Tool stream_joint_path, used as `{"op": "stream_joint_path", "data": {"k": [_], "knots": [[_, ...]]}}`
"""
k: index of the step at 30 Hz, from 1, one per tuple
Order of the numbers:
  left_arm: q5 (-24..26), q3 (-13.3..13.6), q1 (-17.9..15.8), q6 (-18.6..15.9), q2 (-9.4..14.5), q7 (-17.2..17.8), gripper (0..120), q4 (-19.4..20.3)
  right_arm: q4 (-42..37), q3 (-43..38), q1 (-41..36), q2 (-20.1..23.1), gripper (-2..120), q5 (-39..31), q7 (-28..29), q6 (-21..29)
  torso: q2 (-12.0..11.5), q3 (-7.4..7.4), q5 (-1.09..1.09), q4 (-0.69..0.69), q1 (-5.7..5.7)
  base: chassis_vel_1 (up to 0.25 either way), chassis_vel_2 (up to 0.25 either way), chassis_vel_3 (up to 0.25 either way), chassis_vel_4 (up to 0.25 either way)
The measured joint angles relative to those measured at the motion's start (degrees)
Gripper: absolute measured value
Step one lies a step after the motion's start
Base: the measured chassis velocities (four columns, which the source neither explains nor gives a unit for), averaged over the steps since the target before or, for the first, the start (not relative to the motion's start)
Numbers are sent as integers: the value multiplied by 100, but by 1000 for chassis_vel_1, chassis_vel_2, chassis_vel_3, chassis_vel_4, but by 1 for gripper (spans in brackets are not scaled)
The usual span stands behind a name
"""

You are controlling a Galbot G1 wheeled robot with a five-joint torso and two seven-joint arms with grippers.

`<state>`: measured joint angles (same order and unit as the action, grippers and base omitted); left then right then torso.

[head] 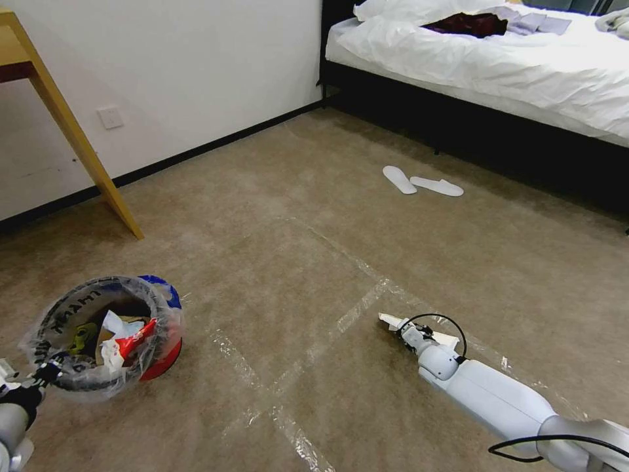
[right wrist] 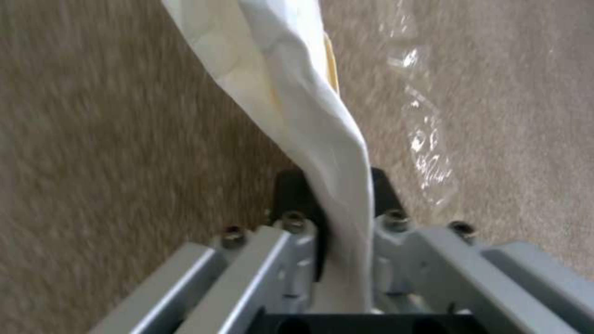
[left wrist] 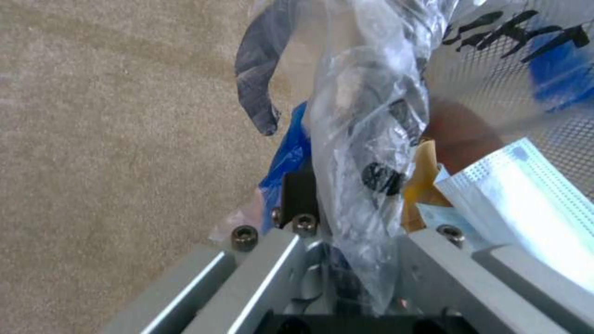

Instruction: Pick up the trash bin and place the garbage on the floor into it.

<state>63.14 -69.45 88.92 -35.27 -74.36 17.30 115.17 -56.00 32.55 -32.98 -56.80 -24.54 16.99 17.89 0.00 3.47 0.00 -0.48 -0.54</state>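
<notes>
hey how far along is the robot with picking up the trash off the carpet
Mostly done, it seems. The left gripper holds the red trash bin by its bagged rim, and wrappers, a tissue and a blue mask already lie inside. In hand: the right gripper is shut on a white paper scrap low over the carpet. Left: that scrap must go into the bin. No other litter shows on the carpet in view.

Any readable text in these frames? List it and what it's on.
Bin liner: black capitals around the rim, roughly "MIAMI", uncertain.
Same liner from the left wrist: black letters, cut off, unreadable.
Wall socket, slippers, white paper in the right tool: no text.
</notes>
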Motion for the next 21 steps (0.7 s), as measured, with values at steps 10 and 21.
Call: {"op": "stream_joint_path", "data": {"k": [10,21], "knots": [[-6,44,-44,0,46,10,0,-17,-671,-395,-112,191,0,-360,194,7,0,0,1,0,0,0,0,0,0],[6,81,-31,-29,71,77,0,59,-2534,-1112,183,373,0,-996,140,-649,0,1,-1,1,0,0,0,0,0]]}}
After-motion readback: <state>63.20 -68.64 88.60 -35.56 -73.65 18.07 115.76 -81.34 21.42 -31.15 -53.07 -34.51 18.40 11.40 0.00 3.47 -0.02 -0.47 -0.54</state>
